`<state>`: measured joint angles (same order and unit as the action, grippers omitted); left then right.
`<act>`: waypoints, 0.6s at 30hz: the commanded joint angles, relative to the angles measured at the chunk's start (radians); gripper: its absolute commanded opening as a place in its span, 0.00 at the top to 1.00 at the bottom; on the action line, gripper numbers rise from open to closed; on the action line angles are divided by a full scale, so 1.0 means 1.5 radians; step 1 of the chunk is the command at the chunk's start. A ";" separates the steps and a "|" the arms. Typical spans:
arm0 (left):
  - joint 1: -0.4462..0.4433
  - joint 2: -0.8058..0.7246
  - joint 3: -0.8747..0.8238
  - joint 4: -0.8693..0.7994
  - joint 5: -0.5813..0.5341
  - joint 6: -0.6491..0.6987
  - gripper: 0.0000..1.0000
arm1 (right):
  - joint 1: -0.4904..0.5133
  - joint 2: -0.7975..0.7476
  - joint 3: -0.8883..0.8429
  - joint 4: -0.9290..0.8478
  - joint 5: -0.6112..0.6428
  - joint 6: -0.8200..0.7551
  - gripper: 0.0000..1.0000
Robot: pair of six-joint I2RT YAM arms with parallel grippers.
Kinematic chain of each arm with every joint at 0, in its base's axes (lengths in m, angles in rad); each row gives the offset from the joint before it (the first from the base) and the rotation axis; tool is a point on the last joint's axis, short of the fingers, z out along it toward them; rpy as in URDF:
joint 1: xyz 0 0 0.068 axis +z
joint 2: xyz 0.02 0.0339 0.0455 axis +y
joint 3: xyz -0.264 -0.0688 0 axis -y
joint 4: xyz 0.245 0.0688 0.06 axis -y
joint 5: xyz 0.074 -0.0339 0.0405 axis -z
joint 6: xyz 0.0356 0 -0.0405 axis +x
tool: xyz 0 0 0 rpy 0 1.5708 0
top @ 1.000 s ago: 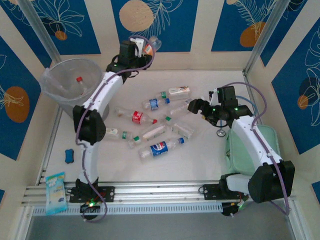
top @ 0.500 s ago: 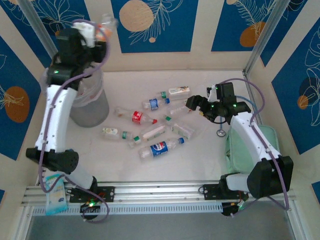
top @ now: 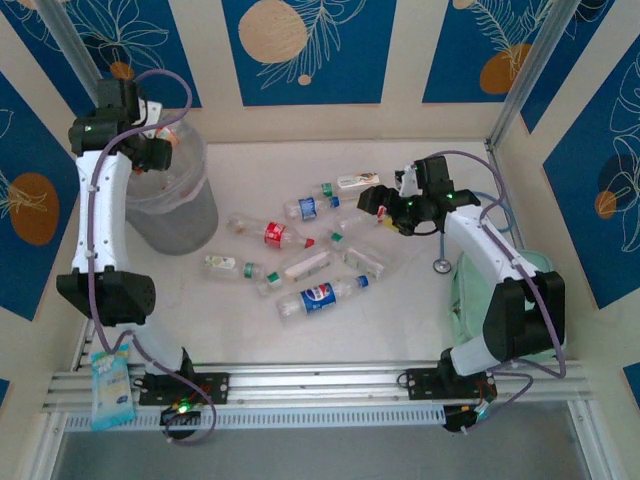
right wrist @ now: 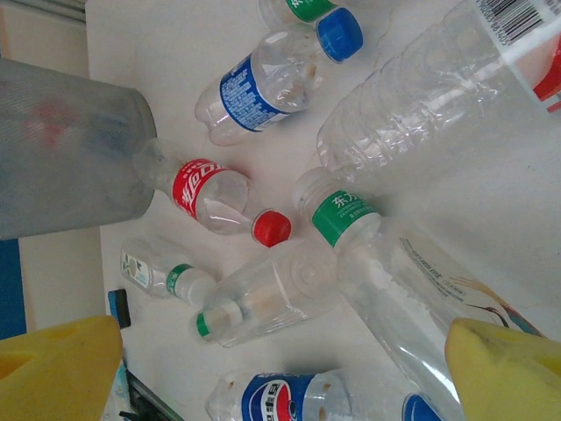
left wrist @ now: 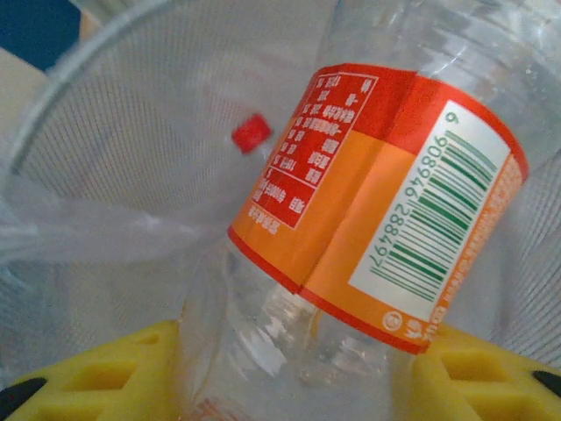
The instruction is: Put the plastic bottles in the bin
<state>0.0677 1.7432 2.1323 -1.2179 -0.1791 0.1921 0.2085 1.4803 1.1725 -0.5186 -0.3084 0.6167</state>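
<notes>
Your left claw [left wrist: 280, 377] pinches an orange-labelled bottle [left wrist: 386, 202] over the mouth of the bin [top: 190, 215] — your right claw [right wrist: 280, 368] hangs spread above the scattered bottles [top: 320, 298] lying on the surface [top: 400, 320]

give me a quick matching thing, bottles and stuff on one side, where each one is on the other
Things:
1. orange-label bottle
2. red-label bottle
3. blue round-logo bottle
4. pale green case

Places:
a. lying on the table, the bottle closest to its near edge
b. clamped in the left gripper above the bin
c. at the table's right side, beside the right arm
d. lying on the table just right of the bin

Pairs: 1-b, 2-d, 3-a, 4-c
</notes>
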 commanded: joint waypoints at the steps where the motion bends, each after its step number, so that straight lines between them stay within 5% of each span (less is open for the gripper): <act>1: 0.026 -0.035 -0.029 -0.046 -0.017 0.023 1.00 | 0.002 0.014 0.019 0.005 -0.026 -0.014 0.05; 18: 0.025 0.043 -0.093 -0.083 0.092 0.047 1.00 | 0.002 0.058 0.038 0.008 -0.033 -0.018 0.05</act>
<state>0.1223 1.7710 1.9961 -1.2789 -0.1040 0.2310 0.2085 1.5581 1.1954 -0.5068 -0.3233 0.6056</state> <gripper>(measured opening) 0.511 0.953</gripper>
